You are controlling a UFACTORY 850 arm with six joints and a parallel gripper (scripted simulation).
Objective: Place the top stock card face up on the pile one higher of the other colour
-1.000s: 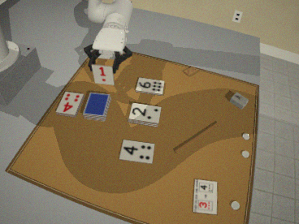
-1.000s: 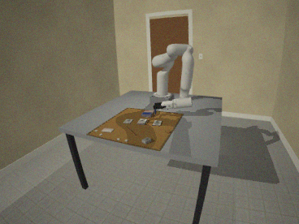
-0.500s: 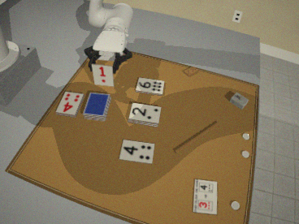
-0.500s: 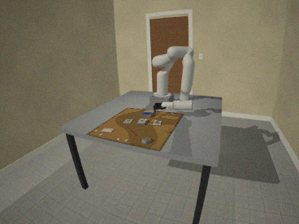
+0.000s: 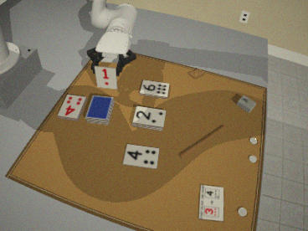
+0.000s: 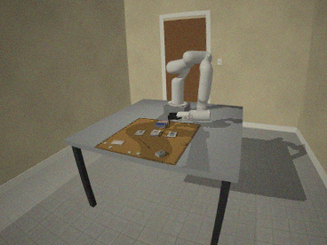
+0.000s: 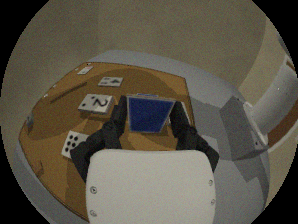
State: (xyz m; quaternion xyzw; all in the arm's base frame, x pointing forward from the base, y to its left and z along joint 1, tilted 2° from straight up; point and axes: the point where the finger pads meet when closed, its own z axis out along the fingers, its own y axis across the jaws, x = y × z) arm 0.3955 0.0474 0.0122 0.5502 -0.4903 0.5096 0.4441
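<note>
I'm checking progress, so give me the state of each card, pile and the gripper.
Gripper: shut on the red 1.
Red 1: held, face showing from above.
Stock: face down, blue back up.
Red 4: face up.
Black 6: face up.
Black 2: face up.
Black 4: face up.
</note>
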